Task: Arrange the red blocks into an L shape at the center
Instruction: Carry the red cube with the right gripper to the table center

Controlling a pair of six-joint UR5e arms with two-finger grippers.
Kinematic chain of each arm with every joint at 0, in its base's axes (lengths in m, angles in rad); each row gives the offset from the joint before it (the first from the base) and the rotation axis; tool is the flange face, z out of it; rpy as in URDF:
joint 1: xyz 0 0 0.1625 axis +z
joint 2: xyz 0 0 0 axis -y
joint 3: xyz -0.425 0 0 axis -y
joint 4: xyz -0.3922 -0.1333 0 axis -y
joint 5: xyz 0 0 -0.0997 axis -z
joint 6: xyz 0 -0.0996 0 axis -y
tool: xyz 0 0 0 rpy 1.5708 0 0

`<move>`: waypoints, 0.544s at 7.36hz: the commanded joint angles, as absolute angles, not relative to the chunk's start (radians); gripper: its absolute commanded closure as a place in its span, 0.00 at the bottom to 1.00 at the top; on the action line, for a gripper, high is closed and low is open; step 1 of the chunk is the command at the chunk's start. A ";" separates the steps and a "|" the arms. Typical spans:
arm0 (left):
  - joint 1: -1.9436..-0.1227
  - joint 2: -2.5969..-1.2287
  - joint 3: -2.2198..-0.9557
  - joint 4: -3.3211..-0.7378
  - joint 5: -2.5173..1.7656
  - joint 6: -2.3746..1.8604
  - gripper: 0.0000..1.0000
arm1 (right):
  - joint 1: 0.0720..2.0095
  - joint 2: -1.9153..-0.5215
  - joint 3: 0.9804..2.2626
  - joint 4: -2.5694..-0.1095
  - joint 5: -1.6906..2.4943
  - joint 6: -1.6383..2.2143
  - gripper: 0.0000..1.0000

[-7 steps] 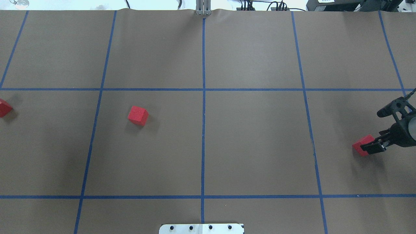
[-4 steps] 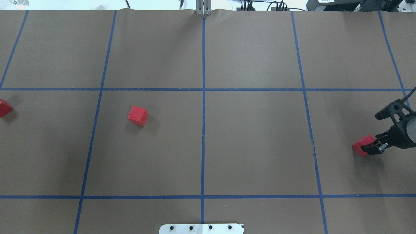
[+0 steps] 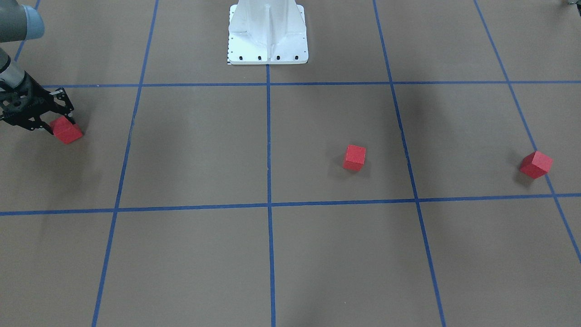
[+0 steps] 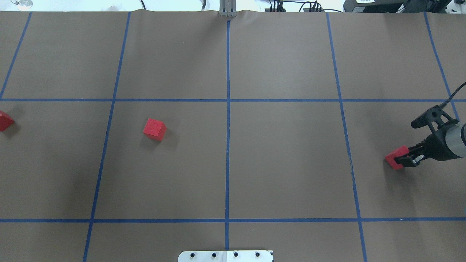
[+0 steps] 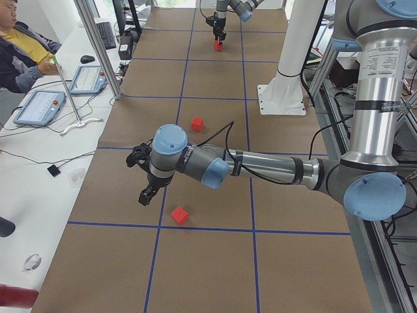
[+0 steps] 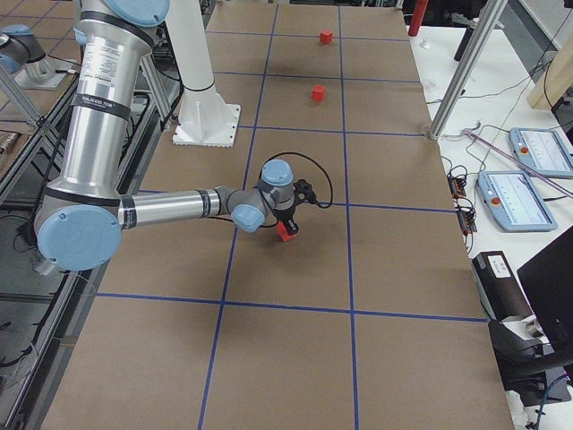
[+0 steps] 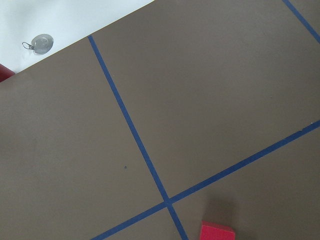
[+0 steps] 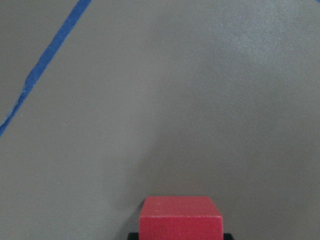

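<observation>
Overhead: the right gripper [image 4: 403, 159] is clenched on the right block [image 4: 395, 158]. Both now sit a little nearer the center [image 4: 228, 160] than half a second ago, so the first carry looks under way. The mid block [image 4: 154, 129] and left block [image 4: 4, 120] have not moved.
Front: the same grasp shows at the picture's left edge. The held block is well short of the middle line, all three blocks lie well apart, and there is no L yet.
Left side: the left gripper [image 5: 144, 195] hangs near the left block without touching it. I can't tell whether it is released or clenched.
Right side: the near arm reaches low with the red block at its tips, close to the surface. Whether it is lifted or sliding, I can't tell.
Left wrist: the left block's top peeks in at the bottom edge, just past a tape [image 7: 167, 201] crossing. No fingers are in view.
Right wrist: the held block fills the bottom middle, with dark fingers [image 8: 133, 236] showing at its lower corners.
Meaning: I'd judge one block is on its way and two are still to fetch.
</observation>
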State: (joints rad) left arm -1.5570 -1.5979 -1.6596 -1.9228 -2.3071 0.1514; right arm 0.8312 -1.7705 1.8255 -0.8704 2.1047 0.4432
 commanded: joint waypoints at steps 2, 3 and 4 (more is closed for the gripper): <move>-1.557 -1.597 -1.660 -1.924 -2.307 0.149 0.00 | 0.806 -1.458 1.835 -1.093 2.128 0.794 1.00; -1.557 -1.597 -1.660 -1.924 -2.307 0.149 0.00 | 0.746 -1.354 1.832 -1.162 2.119 0.942 1.00; -1.557 -1.597 -1.660 -1.924 -2.307 0.147 0.00 | 0.677 -1.239 1.832 -1.275 2.088 1.053 1.00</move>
State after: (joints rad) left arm -1.5570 -1.5966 -1.6600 -1.9236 -2.3071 0.1487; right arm 0.7554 -1.3858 1.8324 -1.1475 2.1138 0.8884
